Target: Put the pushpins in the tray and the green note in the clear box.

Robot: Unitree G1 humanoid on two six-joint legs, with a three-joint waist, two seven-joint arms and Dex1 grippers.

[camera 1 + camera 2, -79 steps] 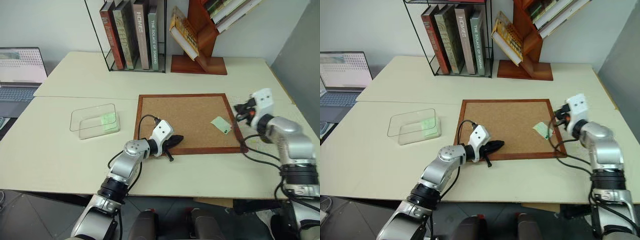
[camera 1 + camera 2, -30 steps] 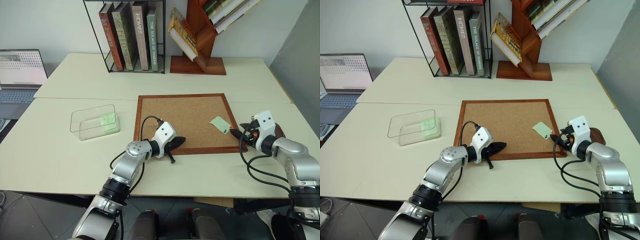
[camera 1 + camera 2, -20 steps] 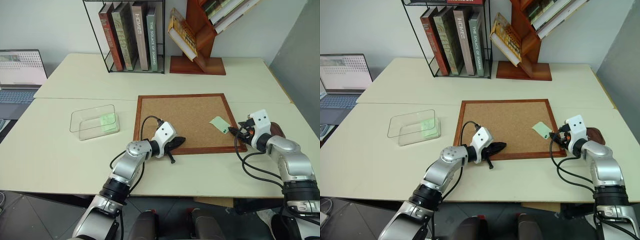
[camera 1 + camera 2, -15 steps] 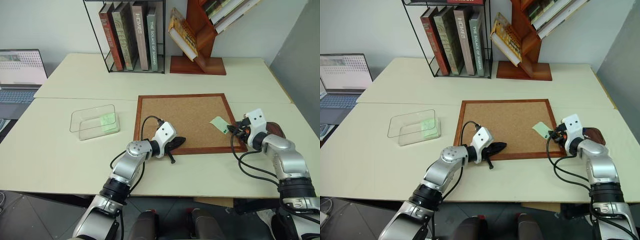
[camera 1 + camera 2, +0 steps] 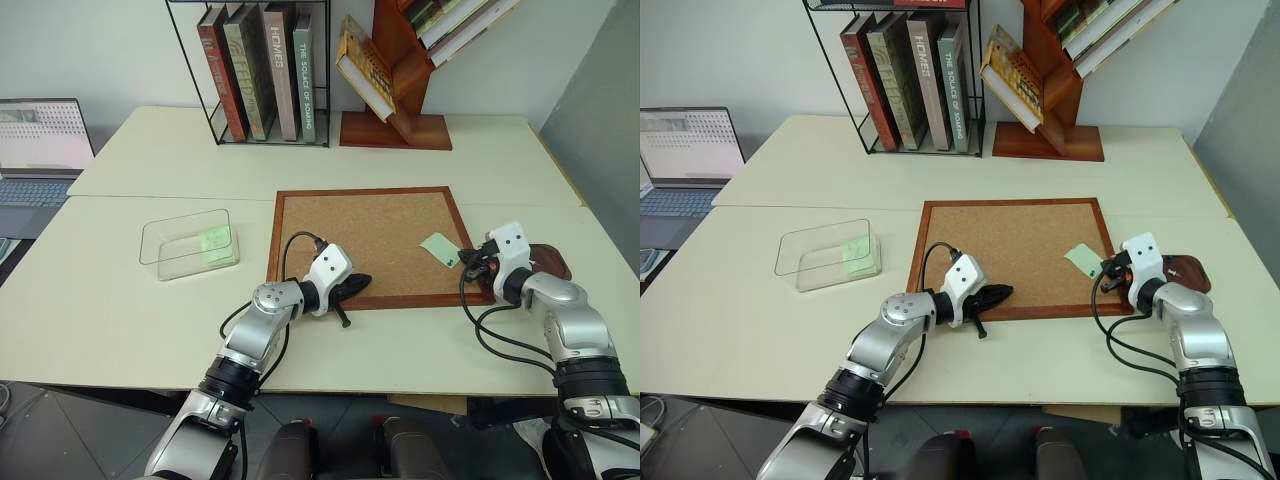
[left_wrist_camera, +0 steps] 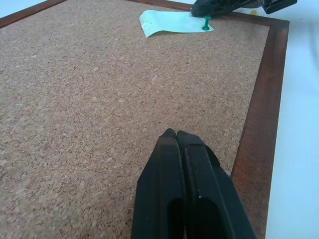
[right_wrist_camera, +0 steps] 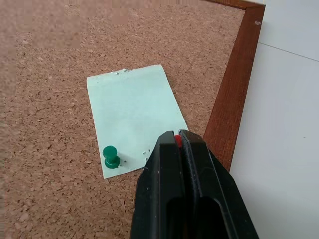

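A pale green note (image 7: 134, 117) lies on the cork board (image 5: 370, 240) near its right edge, pinned by a green pushpin (image 7: 110, 157). My right gripper (image 7: 177, 135) is at the note's near corner, shut, with a small red pushpin head showing between its tips. The dark reddish-brown tray (image 5: 548, 258) sits just beyond that hand on the table. The clear box (image 5: 188, 241) stands left of the board with a green slip (image 5: 216, 242) inside. My left gripper (image 6: 174, 133) is shut and empty, low over the board's front edge.
A wire rack of books (image 5: 262, 70) and a slanted wooden bookshelf (image 5: 395, 70) stand at the back of the table. A laptop (image 5: 40, 150) sits at the far left. The right arm's cable (image 5: 490, 320) loops over the board's front right corner.
My right gripper came down and in toward the note's corner at the board's right edge, and its fingers are shut, as before. The left arm stayed still.
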